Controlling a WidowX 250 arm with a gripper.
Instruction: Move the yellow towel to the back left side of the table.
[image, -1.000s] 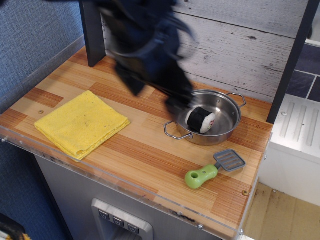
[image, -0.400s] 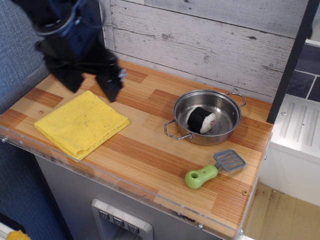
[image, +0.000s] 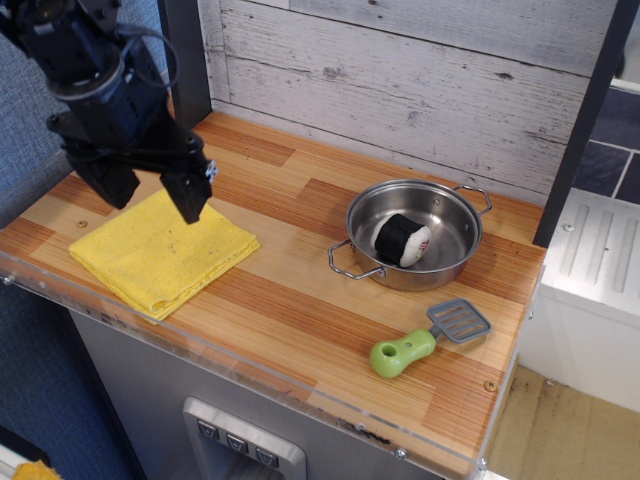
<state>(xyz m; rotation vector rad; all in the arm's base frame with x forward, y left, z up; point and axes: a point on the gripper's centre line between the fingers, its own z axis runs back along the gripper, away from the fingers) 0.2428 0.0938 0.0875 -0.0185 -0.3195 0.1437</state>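
The yellow towel (image: 160, 252) lies folded flat at the front left of the wooden table (image: 300, 300). My gripper (image: 150, 195) hangs just above the towel's back part. It is open, with one black finger (image: 188, 198) on the right and the other on the left (image: 112, 185), and it holds nothing. The arm covers the towel's back corner.
A steel pan (image: 415, 235) with a black and white object (image: 401, 240) in it stands at the middle right. A green-handled grey spatula (image: 430, 337) lies in front of it. A dark post (image: 185, 50) stands at the back left against the plank wall.
The arm has swung from above the pan across to the left and come down over the yellow towel. The towel, pan and spatula have not moved.
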